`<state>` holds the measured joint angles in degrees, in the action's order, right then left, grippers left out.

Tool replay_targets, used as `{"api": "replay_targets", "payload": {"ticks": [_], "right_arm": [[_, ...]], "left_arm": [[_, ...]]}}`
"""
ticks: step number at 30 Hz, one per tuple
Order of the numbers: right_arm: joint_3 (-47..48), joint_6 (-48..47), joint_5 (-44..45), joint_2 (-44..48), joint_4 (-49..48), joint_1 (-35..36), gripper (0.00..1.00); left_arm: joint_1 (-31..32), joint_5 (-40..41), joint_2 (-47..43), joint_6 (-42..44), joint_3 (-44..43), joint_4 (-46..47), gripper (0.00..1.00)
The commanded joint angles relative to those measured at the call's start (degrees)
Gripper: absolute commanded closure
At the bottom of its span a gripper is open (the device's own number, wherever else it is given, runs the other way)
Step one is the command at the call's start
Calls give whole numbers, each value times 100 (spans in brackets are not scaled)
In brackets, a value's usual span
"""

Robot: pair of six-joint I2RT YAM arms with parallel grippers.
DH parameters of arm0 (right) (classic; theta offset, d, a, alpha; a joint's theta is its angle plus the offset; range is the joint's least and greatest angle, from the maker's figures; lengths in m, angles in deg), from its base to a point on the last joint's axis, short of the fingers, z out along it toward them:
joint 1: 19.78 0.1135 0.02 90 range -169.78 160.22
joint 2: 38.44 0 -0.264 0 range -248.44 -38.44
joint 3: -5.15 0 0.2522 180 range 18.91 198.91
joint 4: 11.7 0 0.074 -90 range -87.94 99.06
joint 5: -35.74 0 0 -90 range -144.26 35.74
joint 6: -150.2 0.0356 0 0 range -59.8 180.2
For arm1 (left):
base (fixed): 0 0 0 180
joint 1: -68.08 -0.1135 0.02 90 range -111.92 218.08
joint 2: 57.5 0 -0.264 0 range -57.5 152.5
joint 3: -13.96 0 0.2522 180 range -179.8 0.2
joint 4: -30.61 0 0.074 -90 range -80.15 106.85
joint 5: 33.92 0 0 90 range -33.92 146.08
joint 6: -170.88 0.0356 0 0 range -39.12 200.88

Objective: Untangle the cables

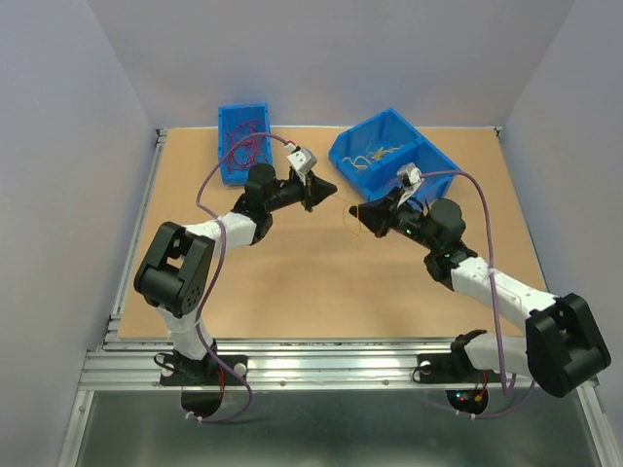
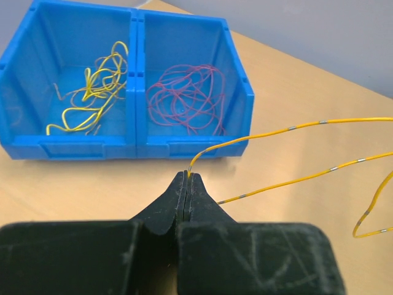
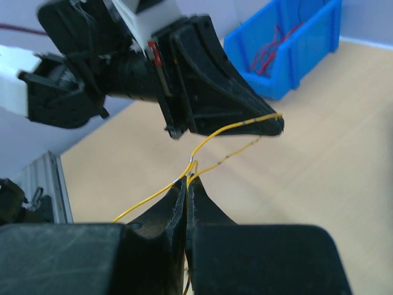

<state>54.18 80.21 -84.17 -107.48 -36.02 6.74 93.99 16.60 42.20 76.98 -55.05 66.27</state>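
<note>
The left gripper and the right gripper each pinch a thin yellow cable that runs between their closed tips.

Left arm and right arm: white links, chunky black joints, a purple cable looping along each. Left gripper and right gripper are scuffed matte-black wedges. Tiny red and green lights at 5 o'clock.

Lab test cell: plain pale walls box in a wooden table, aluminium rail along its near edge.
</note>
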Motion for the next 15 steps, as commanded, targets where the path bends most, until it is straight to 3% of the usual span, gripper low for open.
{"api": "replay_targets", "payload": {"ticks": [1, 5, 9, 13, 15], "right_arm": [[-255, 757, -657, 49, -2487, -42, 99], [-800, 1031, 465, -171, -4046, -42, 100], [-627, 1110, 644, -584, -4591, -42, 99], [-749, 1418, 1065, -1382, -6356, -33, 100], [-601, 1410, 1363, -1760, -6580, -42, 99]], "left_arm": [[-245, 118, 225, 92, -153, -355, 100], [-183, -243, 234, -101, -180, -373, 100], [-113, -323, 164, -163, -162, -399, 100], [1, -341, 23, -146, -101, -478, 100], [72, -393, -64, -128, -92, -539, 100]]}}
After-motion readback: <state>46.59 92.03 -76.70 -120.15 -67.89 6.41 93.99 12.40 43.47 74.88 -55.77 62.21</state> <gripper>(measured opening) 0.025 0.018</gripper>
